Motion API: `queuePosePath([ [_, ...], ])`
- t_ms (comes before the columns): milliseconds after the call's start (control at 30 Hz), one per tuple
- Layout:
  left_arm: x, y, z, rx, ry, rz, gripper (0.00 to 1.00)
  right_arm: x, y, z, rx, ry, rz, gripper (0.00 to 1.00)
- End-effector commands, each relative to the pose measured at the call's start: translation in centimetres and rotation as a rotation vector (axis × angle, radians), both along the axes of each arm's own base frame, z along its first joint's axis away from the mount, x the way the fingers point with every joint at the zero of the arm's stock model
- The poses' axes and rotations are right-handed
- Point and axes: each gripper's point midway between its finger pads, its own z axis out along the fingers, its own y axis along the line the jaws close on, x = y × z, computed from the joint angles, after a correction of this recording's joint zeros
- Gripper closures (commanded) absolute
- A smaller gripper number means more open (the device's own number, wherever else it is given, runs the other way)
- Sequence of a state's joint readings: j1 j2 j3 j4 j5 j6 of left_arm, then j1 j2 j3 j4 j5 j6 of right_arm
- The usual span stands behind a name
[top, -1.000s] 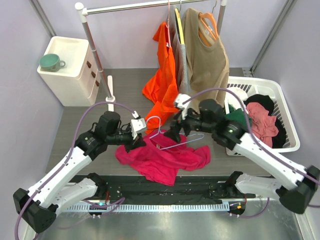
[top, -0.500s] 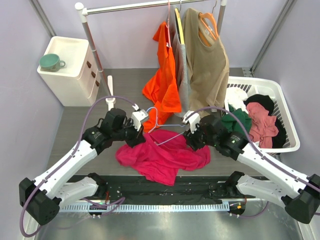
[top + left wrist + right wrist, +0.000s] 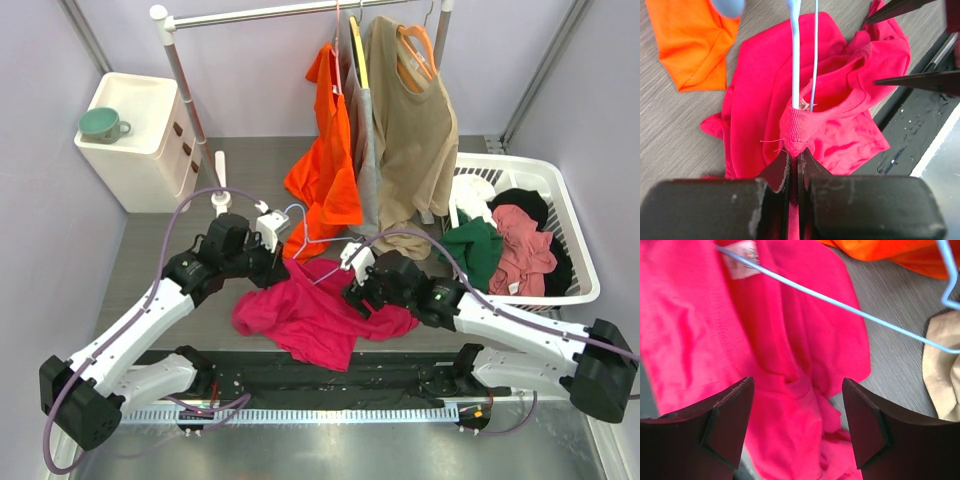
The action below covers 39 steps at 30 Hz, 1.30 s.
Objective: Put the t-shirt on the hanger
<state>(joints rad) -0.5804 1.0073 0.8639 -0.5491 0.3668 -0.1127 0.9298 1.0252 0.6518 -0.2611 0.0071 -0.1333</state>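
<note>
Hanger [image 3: 795, 50] entering shirt [image 3: 757, 95] neck
Left end effector [image 3: 794, 161] clenched on the shirt at the hanger; right end effector [image 3: 796, 390] released above the shirt; shoulders not yet seated.

The right gripper [image 3: 797, 385] hangs with dark fingers [image 3: 725, 427] spread above the crumpled magenta t-shirt [image 3: 705, 340], gripping nothing. The thin blue hanger [image 3: 840, 302] slants across the fabric past a white label [image 3: 740, 257]. An orange garment [image 3: 880, 252] lies on the grey table [image 3: 895, 375].
</note>
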Motion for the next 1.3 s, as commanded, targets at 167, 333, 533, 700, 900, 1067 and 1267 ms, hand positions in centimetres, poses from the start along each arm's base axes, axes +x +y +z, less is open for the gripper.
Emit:
queuePosePath([
  [167,1.0,-0.2,3.0,-0.098,-0.051,0.043,1.00,4.5,0.5,-2.4,-0.069,-0.074,-0.160,0.37],
  [333,0.5,0.4,2.8,-0.112,-0.035,0.060,1.00,4.6,-2.4,-3.7,-0.130,-0.029,-0.234,0.69],
  [533,-0.1,2.4,3.0,-0.104,-0.098,0.072,1.00,3.7,-5.2,-1.6,-0.105,0.013,-0.227,0.99],
  [700,-1.0,3.5,3.8,-0.102,-0.195,0.023,1.00,3.5,-5.4,0.2,-0.055,0.035,-0.154,0.99],
  [900,-2.0,4.1,4.4,-0.150,-0.222,-0.014,1.00,4.9,-6.8,-0.3,-0.006,0.126,-0.086,0.99],
  [1067,-3.2,4.6,3.9,-0.067,-0.326,-0.156,1.00,4.5,-7.0,0.3,0.081,0.265,-0.047,0.99],
  [1267,-5.8,5.3,2.6,0.049,-0.420,-0.412,1.00,3.3,-6.1,2.5,0.153,0.308,0.034,0.99],
])
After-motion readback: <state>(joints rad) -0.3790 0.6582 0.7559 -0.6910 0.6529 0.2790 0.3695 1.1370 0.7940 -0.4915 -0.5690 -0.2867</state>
